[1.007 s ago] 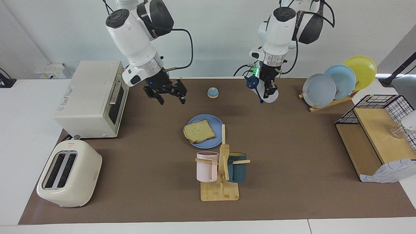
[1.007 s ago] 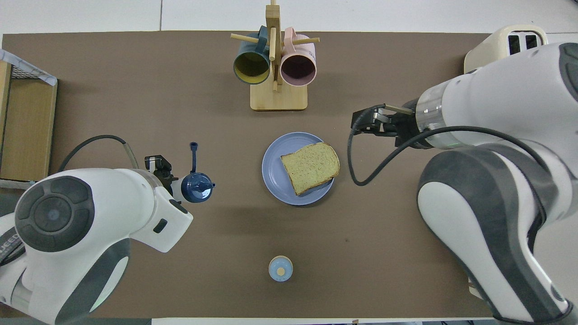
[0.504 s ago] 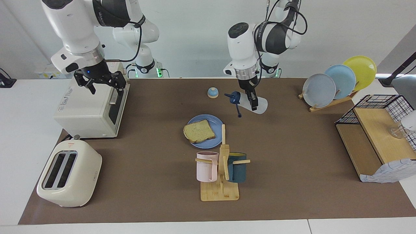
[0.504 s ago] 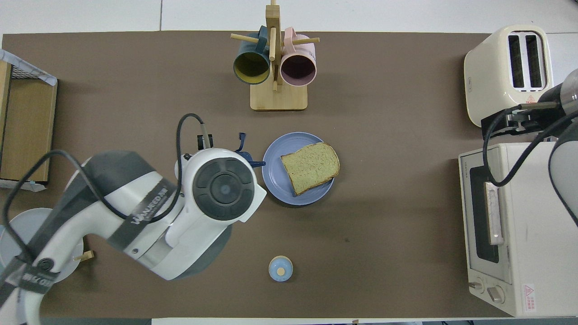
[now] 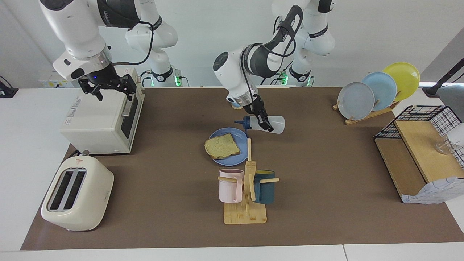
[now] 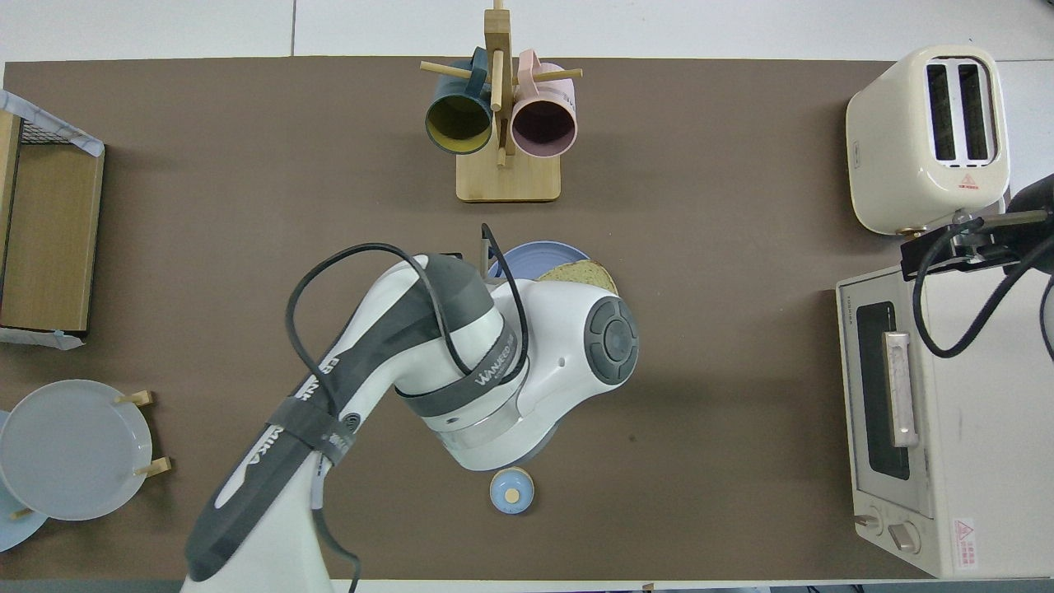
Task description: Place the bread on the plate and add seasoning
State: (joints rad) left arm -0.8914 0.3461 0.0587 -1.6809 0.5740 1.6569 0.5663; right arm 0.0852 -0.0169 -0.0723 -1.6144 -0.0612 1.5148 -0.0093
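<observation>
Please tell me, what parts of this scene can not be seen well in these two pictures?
- Overhead view: the left arm covers the seasoning bottle, the left gripper and most of the plate and bread.
- Facing view: the left arm partly hides the bell.
- Overhead view: the picture's edge cuts off the right arm; only its gripper shows.

The left arm reaches in over the middle of the brown worktop, covering most of the blue plate and the bread on it. A small bell sits nearer the robots. Farther off stands a mug rack with two mugs. A toaster and an oven sit at the right arm's end, with the right gripper over the oven's edge.
</observation>
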